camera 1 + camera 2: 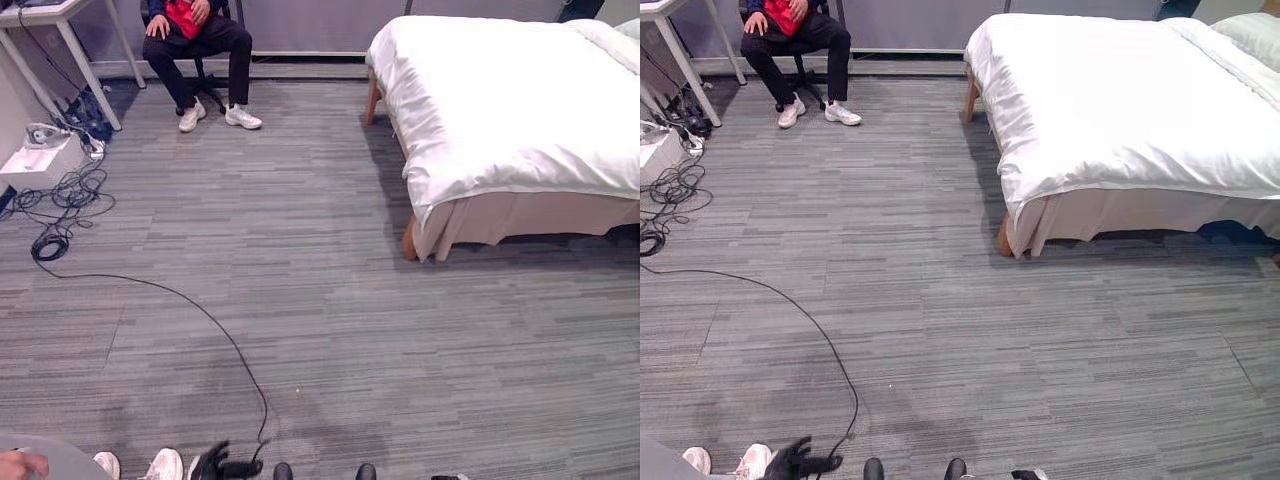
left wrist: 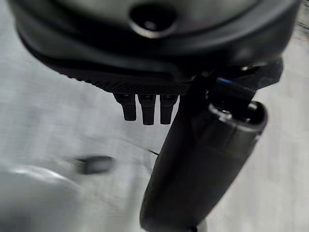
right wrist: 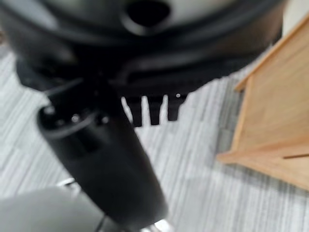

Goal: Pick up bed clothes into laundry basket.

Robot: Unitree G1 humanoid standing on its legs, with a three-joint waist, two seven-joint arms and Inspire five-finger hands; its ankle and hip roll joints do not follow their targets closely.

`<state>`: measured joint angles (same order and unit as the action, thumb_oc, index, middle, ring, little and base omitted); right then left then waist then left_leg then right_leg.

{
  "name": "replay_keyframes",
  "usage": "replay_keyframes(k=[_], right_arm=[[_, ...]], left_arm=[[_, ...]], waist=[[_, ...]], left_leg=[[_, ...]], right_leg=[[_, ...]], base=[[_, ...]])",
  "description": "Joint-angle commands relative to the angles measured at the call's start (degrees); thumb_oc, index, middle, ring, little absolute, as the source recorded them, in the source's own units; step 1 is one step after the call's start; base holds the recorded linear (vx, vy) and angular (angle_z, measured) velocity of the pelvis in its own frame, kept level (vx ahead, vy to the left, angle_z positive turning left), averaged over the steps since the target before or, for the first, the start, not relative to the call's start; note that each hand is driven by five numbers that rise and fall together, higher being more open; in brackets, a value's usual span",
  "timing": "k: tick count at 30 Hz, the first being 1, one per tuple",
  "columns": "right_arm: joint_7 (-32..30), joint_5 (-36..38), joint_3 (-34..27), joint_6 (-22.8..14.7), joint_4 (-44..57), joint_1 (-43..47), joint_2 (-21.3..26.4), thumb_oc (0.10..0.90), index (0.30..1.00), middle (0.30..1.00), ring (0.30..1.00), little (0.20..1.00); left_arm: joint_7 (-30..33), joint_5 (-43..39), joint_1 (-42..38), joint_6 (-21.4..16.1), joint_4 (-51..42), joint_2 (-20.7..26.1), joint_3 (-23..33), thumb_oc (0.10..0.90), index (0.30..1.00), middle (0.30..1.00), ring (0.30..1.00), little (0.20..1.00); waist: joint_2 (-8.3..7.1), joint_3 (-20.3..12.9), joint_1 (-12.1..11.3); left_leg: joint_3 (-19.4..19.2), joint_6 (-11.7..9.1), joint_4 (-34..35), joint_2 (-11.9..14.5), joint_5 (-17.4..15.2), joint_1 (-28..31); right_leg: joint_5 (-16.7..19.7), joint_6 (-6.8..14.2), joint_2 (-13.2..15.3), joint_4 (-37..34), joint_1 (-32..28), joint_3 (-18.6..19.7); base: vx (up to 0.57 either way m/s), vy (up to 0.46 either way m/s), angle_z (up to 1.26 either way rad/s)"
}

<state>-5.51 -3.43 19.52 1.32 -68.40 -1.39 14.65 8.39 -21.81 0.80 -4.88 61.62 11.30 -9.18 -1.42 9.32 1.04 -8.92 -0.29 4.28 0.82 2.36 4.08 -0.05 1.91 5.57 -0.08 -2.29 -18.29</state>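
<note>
Right wrist view adds wooden furniture (image 3: pixel 270 121) beside right robot hand (image 3: pixel 149 108).

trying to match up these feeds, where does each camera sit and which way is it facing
Left eye view: on the head, looking down and forward over grey carpet to the bed and a seated person; the left hand shows at the bottom edge.
Right eye view: beside it, facing the same way; same bed, person and floor.
Left wrist view: on the left wrist, looking along the left hand's straight fingers to the carpet.
Right wrist view: on the right wrist, looking along the right hand to carpet and light wooden furniture.
</note>
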Motion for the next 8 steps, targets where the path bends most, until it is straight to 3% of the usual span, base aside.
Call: replay_keyframes(k=[1, 8], right_arm=[[-1.0, -1.2, 2.7, -0.9, -0.2, 3.6, -1.7, 0.8, 0.9, 0.9, 0.9, 0.9], [-2.1, -2.4, 2.3, -0.9, -2.6, 4.9, -2.0, 0.8, 0.9, 0.9, 0.9, 0.9]], left_arm=[[-0.2, 3.4, -0.9, -0.3, 5.6, -2.4, 1.3, 0.8, 0.9, 0.9, 0.9, 0.9], [-0.3, 8.1, 0.1, 0.1, 8.5, -2.5, 0.5, 0.8, 0.9, 0.9, 0.9, 0.9]], waist=[[-0.57, -1.1, 0.0], [-0.95, -3.1, -1.0]], left_leg=[[4.1, -2.5, -1.4, 0.6, -2.7, -1.7], [3.8, -1.9, -0.7, 0.0, -3.5, 0.1]], right_leg=[[-3.3, 1.9, -0.8, -0.9, -2.1, 2.6], [-2.9, 2.7, -0.4, -2.2, -4.1, 2.2]], base=[[0.09, 0.071, -0.06], [0.05, 0.021, -0.02]])
